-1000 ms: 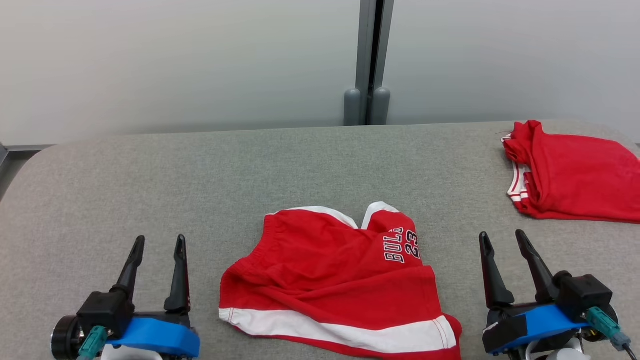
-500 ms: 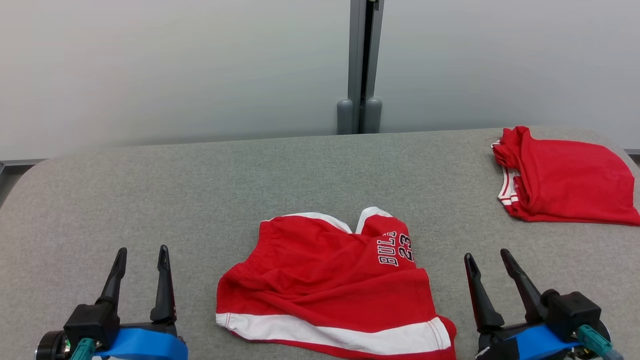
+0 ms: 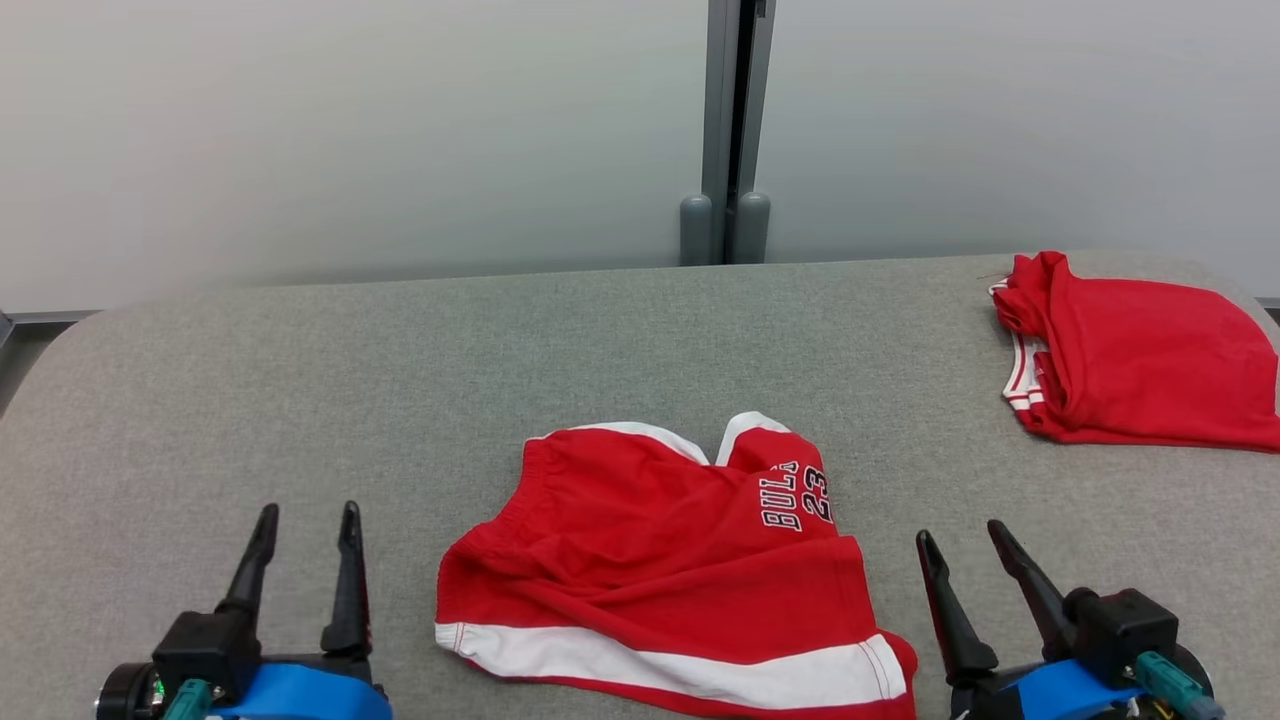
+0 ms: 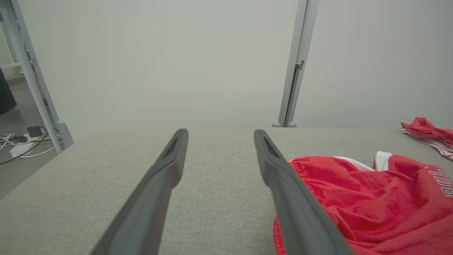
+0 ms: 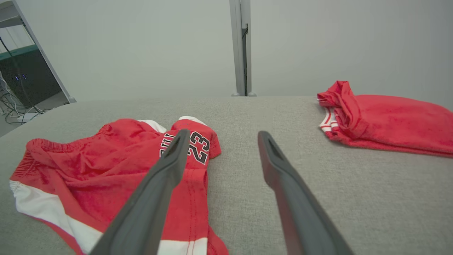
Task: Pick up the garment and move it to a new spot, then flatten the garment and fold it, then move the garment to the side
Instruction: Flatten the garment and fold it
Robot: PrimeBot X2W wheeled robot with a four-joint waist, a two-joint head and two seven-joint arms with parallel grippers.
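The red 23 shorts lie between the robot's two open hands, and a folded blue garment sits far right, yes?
No: the head view shows the folded garment is red, not blue. The shorts do lie between the open left hand and right hand.

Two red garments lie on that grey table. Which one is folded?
The red garment at the far right, a compact folded pile with striped trim at its edge. The other, red shorts printed with 23, lies rumpled in the middle.

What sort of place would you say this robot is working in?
Probably an indoor lab or office test area: a grey fabric-covered table with red shorts on it, plain pale partition panels joined by a metal post, and loose cables on the floor.
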